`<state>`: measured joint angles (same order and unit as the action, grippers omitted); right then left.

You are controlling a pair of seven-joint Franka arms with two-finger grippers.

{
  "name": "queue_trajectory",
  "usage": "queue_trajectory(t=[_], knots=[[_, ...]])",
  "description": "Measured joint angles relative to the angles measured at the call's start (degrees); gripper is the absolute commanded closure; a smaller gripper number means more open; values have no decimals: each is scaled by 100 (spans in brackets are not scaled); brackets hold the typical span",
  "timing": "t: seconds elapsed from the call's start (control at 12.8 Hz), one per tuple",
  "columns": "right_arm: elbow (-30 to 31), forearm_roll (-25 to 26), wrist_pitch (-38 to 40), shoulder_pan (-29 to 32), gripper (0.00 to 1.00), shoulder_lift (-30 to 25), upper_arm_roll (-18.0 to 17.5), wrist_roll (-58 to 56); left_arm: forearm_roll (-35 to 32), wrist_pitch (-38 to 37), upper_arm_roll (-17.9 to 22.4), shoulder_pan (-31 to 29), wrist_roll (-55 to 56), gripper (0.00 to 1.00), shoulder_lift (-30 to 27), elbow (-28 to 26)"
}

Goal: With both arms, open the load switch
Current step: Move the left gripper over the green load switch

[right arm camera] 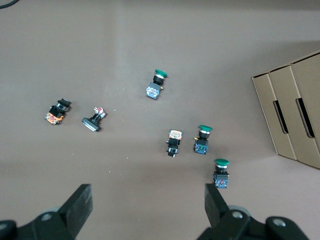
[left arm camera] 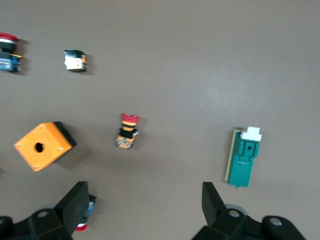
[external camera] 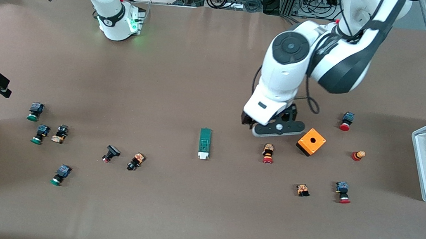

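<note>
Load switch flat on table, left tool spread, above, toward left arm's end

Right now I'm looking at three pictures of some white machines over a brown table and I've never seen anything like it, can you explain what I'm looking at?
These are two robot arms, each ending in a two-finger gripper. The big picture looks down from across the table; the other two come from cameras on each arm's wrist. The left gripper hangs over the table beside an orange box, its fingers spread and empty. The right gripper is open over a cluster of green-capped push-buttons near a cardboard box, holding nothing. Mid-table lies the load switch, a narrow green bar with a white end, untouched. More small buttons are scattered around.
</note>
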<state>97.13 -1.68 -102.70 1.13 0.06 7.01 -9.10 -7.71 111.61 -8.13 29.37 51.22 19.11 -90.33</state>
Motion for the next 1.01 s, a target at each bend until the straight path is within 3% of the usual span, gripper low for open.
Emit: queue_trajectory(t=[0.55, 0.86, 1.01], knots=[[0, 1, 0, 18, 0, 7, 52, 0, -1138, 1282, -7, 674, 1945, 0, 646, -3], [20, 1, 6, -3, 0, 28, 36, 0, -2759, 1765, -11, 1449, 3100, 0, 1253, -12], [34, 3, 23, -8, 0, 67, 29, -10, -3248, 1797, -8, 1610, 3244, 0, 1473, -8]])
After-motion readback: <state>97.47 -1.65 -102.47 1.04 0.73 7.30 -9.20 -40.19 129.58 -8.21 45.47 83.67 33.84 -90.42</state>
